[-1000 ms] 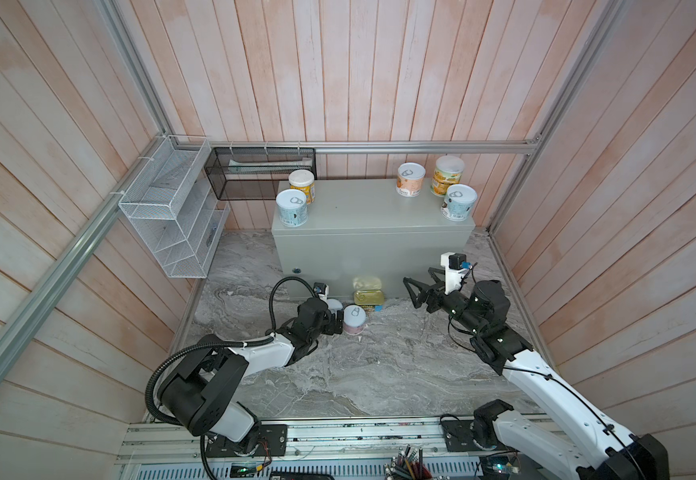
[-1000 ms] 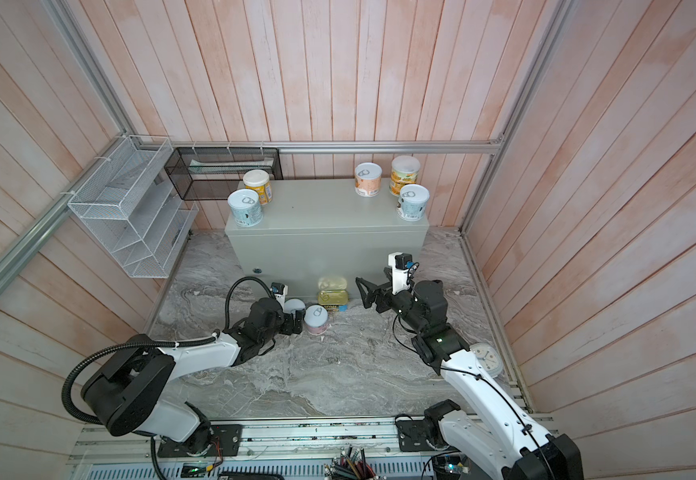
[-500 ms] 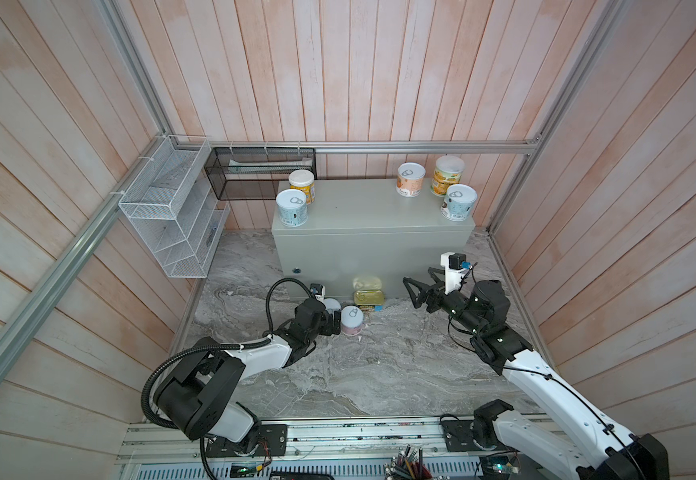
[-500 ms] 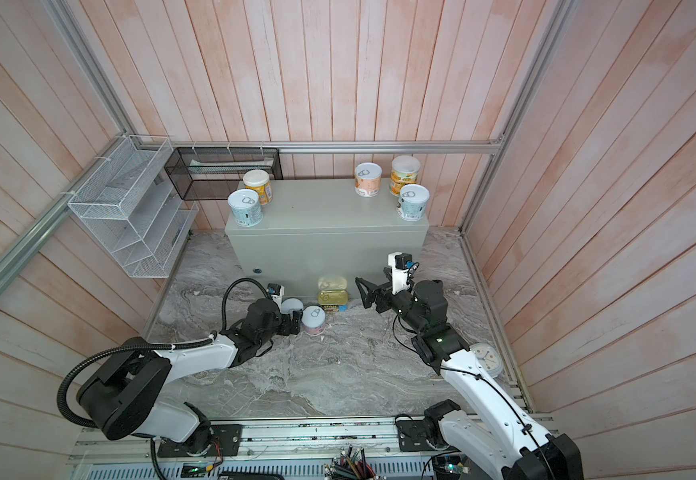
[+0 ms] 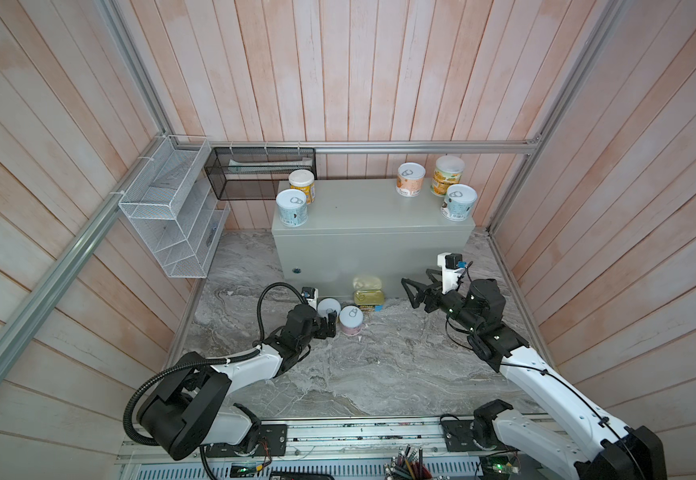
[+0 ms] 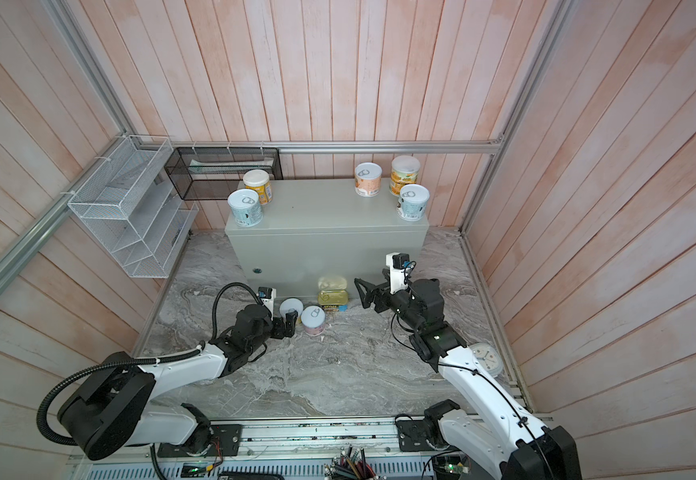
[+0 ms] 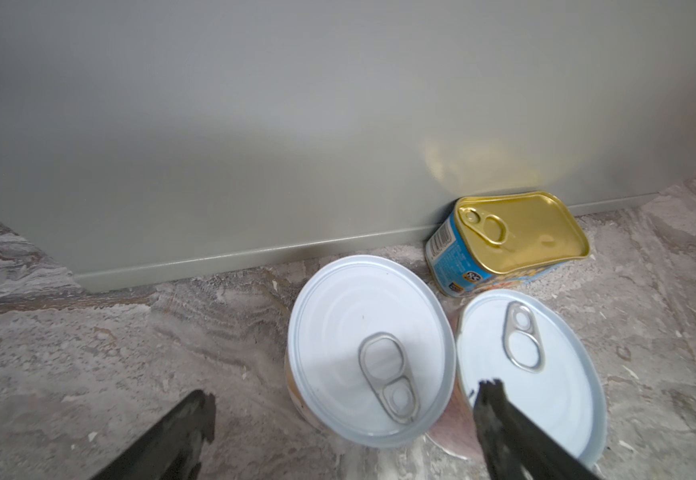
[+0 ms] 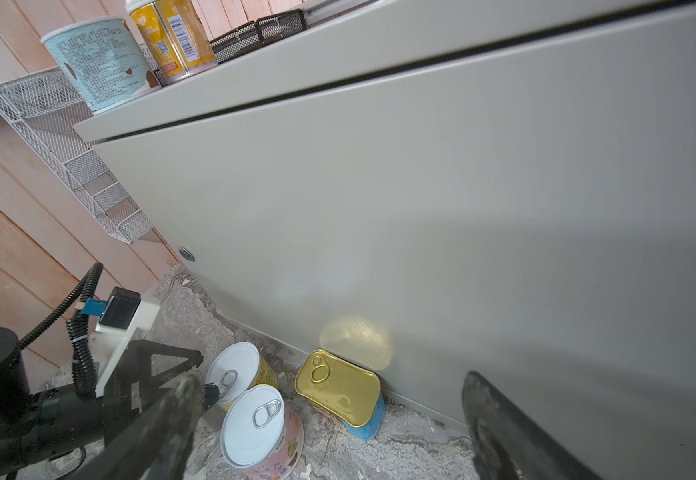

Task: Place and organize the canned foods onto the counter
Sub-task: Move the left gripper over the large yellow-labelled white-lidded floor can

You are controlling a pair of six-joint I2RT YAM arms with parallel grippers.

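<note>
The counter (image 5: 371, 216) is a grey box with several cans on its top: pale blue (image 5: 292, 207), yellow (image 5: 302, 185), orange (image 5: 411, 179), a taller yellow one (image 5: 448, 174) and pale blue (image 5: 460, 201). On the marble in front of it stand a yellow-labelled can (image 7: 369, 349), a pink-labelled can (image 7: 529, 374) and a gold-topped tin (image 7: 521, 232). My left gripper (image 7: 344, 405) is open, its fingers on either side of the yellow-labelled can, one at the gap to the pink can. My right gripper (image 8: 332, 390) hangs open to the right of the tin, holding nothing.
A white wire basket (image 5: 172, 216) hangs on the left wall. A black mesh basket (image 5: 261, 172) sits behind the counter's left end. Wooden walls close in three sides. A small white clock (image 6: 485, 359) lies on the floor under my right arm.
My left gripper has drifted slightly to the left beside the floor cans. The two round floor cans and my right arm have moved very slightly to the left.
</note>
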